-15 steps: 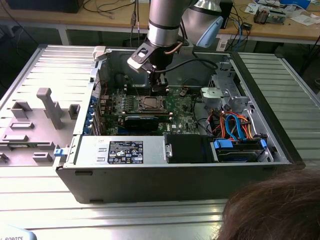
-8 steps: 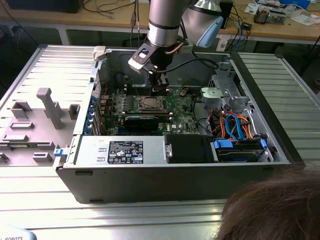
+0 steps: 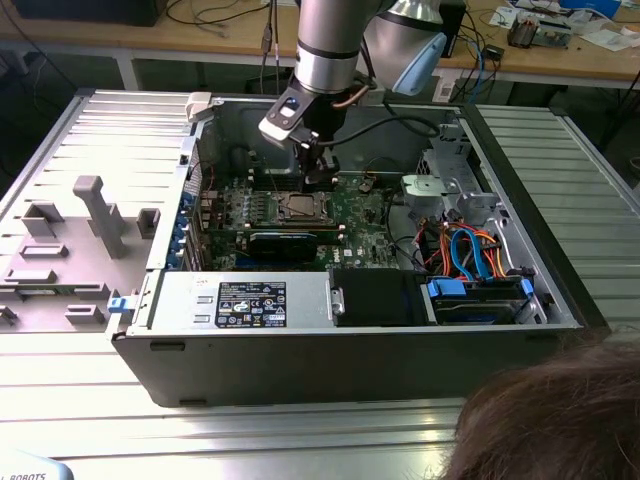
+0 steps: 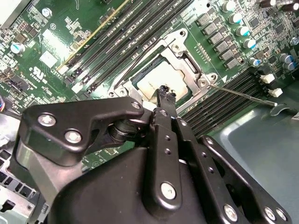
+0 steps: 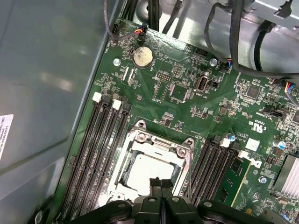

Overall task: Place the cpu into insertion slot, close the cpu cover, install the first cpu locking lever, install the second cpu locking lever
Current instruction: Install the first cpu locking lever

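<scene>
Gripper: fingers pressed together, nothing between them. The tips sit at the near edge of the cpu; contact cannot be told.
Cpu: seated in the insertion slot, its silver top showing through the window of the cpu cover, which appears to lie flat around it.
Locking lever: thin wire rod standing out from a socket corner over the memory slots, seemingly unlatched.
Handling, as judged: bear on frame or lever, never the chip. Push straight and slow, lest the tips skid onto the motherboard.
Beyond: coin cell.
</scene>
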`<action>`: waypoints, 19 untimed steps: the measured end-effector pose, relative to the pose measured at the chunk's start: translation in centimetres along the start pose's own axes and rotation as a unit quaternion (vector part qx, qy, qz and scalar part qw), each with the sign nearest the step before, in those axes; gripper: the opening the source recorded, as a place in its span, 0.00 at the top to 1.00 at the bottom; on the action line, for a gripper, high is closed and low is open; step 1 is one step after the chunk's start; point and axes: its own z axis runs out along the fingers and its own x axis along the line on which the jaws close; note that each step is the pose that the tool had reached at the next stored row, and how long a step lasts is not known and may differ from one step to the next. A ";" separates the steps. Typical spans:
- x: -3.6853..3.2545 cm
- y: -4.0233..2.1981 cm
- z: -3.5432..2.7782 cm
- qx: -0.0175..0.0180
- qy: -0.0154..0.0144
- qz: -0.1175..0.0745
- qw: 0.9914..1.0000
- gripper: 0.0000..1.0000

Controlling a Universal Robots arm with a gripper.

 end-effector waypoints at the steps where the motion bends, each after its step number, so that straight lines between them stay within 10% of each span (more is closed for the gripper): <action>1: 0.00 0.00 0.00 0.000 0.000 -0.004 1.000 0.89; 19: 0.00 0.00 0.00 -0.001 -0.005 -0.057 0.998 0.89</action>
